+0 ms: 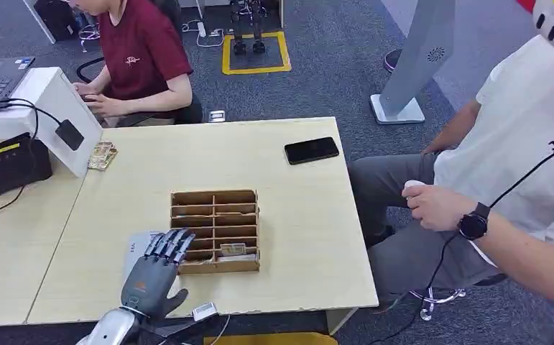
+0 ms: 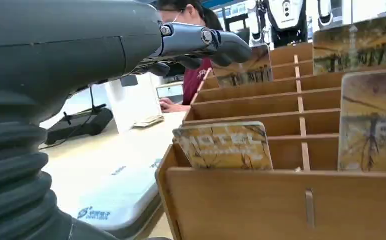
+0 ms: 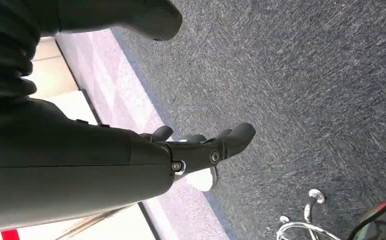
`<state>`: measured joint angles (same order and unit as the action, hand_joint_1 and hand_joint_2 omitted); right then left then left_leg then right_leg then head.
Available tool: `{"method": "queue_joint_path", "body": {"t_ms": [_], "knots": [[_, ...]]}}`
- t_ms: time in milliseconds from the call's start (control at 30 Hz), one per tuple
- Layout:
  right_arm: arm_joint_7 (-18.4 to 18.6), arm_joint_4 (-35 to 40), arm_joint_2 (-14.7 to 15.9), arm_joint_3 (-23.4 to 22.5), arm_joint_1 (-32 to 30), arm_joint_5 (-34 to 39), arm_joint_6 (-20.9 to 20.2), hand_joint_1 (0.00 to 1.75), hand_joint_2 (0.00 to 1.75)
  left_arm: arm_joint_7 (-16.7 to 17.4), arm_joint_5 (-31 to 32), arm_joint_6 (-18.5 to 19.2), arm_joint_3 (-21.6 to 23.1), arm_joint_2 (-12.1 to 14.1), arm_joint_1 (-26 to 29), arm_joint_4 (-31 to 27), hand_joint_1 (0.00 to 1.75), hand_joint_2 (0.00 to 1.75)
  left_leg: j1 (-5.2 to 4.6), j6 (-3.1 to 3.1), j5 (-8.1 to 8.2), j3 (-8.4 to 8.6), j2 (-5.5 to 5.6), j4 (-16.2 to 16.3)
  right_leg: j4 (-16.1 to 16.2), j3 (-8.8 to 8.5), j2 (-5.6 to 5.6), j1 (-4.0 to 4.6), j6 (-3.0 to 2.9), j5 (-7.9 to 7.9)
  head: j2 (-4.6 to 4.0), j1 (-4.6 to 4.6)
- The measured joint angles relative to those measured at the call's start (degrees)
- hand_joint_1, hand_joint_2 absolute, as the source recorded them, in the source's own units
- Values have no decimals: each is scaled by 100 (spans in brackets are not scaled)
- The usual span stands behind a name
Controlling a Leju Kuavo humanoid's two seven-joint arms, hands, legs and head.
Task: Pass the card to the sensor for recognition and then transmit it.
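Observation:
A wooden card rack (image 1: 215, 230) with several slots stands in the middle of the table. Cards stand in its near row. My left hand (image 1: 155, 267) hovers at the rack's near left corner, fingers stretched out and apart, holding nothing. Seen from the left wrist, the fingers (image 2: 206, 42) reach above the rack (image 2: 281, 200), where a "HOTEL" card (image 2: 224, 146) and more cards (image 2: 371, 122) stand in slots. A small black sensor (image 1: 69, 134) is mounted on a white stand at the far left. My right hand (image 3: 201, 150) hangs over carpet, empty, fingers loosely extended.
A black phone (image 1: 311, 150) lies at the table's far right. Loose cards (image 1: 103, 155) sit by the white stand, near a black device (image 1: 9, 165). A pale mat (image 1: 134, 248) lies under my left hand. One person sits behind the table, another close on the right.

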<state>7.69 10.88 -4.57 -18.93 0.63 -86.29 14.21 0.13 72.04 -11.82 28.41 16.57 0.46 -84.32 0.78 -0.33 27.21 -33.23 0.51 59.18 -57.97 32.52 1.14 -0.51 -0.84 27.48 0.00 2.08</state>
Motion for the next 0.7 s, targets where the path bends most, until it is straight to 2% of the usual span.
{"method": "queue_joint_path", "body": {"t_ms": [200,233,267,300,700], "knots": [[0,0,0,0,0,0,0,0,175,0,13,15,2,-44,1,100,0,175,0,0,0,0,0,0,0,0,0,0,0,0,0,0],[0,0,0,0,0,0,0,0,175,-4,11,17,0,-48,0,120,24,175,0,0,0,0,0,0,0,0,0,0,0,0,0,0],[0,0,0,0,0,0,0,0,175,-9,11,26,2,-52,1,131,161,175,0,0,0,0,0,0,0,0,0,0,0,0,0,0],[0,0,0,0,0,0,0,0,175,-26,4,44,0,-55,0,146,175,175,0,0,0,0,0,0,0,0,0,0,0,0,0,-2],[0,0,0,0,1,0,0,0,175,-123,-157,112,2,-72,-63,236,175,175,0,0,0,0,0,0,0,-1,-1,0,0,0,0,-2]]}}
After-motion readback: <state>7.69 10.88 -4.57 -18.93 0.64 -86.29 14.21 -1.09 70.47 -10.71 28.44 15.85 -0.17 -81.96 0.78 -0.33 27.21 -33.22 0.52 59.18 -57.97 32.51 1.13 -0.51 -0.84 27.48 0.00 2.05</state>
